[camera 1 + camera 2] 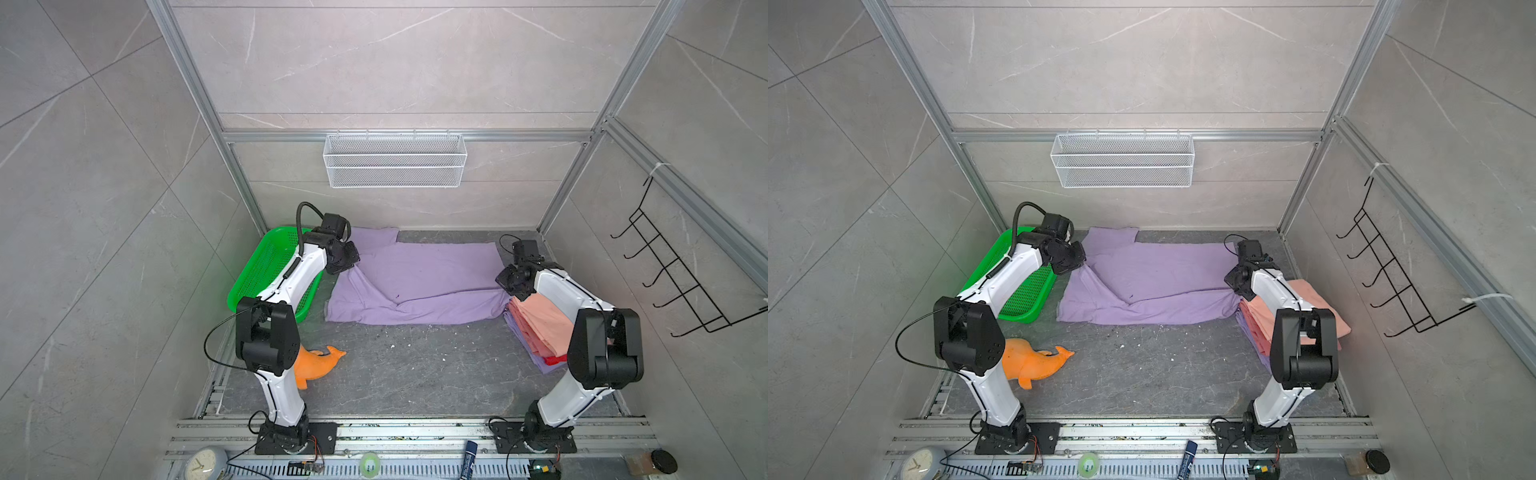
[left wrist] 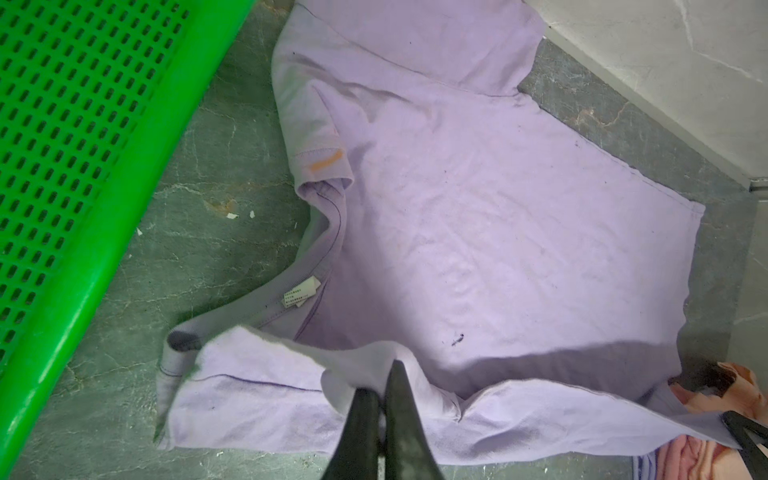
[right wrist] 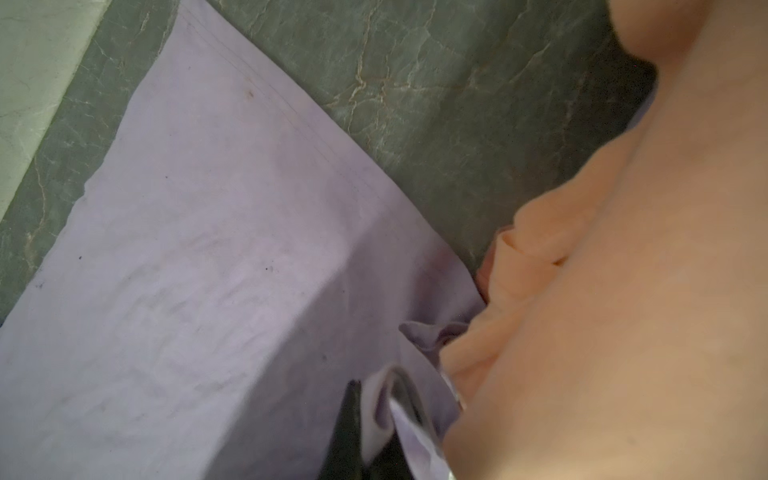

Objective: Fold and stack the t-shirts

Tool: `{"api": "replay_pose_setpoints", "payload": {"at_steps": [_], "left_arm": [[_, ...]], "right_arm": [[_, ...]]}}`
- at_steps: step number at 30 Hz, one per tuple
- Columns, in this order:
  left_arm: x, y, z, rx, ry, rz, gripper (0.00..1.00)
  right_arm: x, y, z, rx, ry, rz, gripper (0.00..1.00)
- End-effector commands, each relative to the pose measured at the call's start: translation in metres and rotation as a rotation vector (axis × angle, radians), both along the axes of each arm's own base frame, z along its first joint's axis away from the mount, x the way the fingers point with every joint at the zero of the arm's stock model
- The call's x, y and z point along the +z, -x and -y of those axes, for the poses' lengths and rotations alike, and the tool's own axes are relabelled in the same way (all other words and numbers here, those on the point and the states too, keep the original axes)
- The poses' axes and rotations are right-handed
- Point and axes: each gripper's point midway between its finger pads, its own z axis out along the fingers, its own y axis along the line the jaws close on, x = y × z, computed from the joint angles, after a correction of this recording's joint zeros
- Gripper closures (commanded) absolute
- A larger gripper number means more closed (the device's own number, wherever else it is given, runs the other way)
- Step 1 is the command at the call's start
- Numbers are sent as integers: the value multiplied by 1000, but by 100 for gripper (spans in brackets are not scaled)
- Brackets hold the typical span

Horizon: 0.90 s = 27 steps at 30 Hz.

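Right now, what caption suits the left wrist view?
Left gripper pinching a fold of lilac t-shirt beside the green basket.

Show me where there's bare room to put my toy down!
Biggest bare patch: the grey table in front of the purple shirt, between the orange dolphin and the shirt stack. A thin strip lies behind the shirt, by the back wall. It is crowded by the green basket.

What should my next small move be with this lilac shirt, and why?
Probably carry both pinched points together toward the back wall, laying the near side over the middle. The left gripper is shut on the lilac t-shirt by its collar end, the right gripper on its hem end beside the folded stack, and its far sleeve lies spread flat.
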Motion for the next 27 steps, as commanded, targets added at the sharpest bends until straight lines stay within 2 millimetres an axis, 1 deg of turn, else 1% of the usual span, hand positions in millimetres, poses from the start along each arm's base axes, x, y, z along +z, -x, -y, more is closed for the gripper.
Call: {"api": "replay_pose_setpoints", "payload": {"at_steps": [1,5,7,10,12,13,15,16,18,19,20,21,23,24,25,26,27], "left_arm": [[23,-18,-10,24,-40,74,100],[20,-25,-5,4,-28,70,100],[16,-29,-6,5,-31,64,100],[16,-36,-5,-3,-19,66,100],[22,-37,-6,-6,-23,77,100],[28,-37,-8,-3,-23,89,100],[50,-36,-9,-9,-6,137,100],[68,-35,-11,-11,0,183,100],[122,-28,-12,-35,20,322,100],[159,-22,-12,-56,31,425,100],[197,-12,-14,-71,35,530,100],[231,0,-17,-81,36,624,100],[301,35,-25,-95,30,829,100],[327,53,-29,-101,22,905,100],[353,75,-34,-114,4,993,100],[375,96,-37,-130,-8,1079,100],[393,117,-39,-144,-10,1156,100]], "right_arm": [[-6,-2,5,-45,16,-52,100],[-9,-4,5,-54,13,-76,100],[-8,-6,5,-51,11,-79,98],[-2,-13,4,-38,12,-55,99],[7,-18,3,-27,12,-37,100],[15,-21,1,-16,5,-10,100],[42,-29,-1,2,-3,68,100],[63,-33,-3,12,-7,129,100],[120,-41,-7,56,-4,287,100],[158,-43,-10,83,-1,388,100],[197,-41,-12,104,8,486,100],[231,-37,-14,132,22,570,100],[307,-18,-17,176,60,745,100],[336,-7,-19,202,85,814,100],[371,9,-21,228,113,898,100],[400,24,-23,249,138,976,100],[422,37,-24,263,161,1031,100]]}}
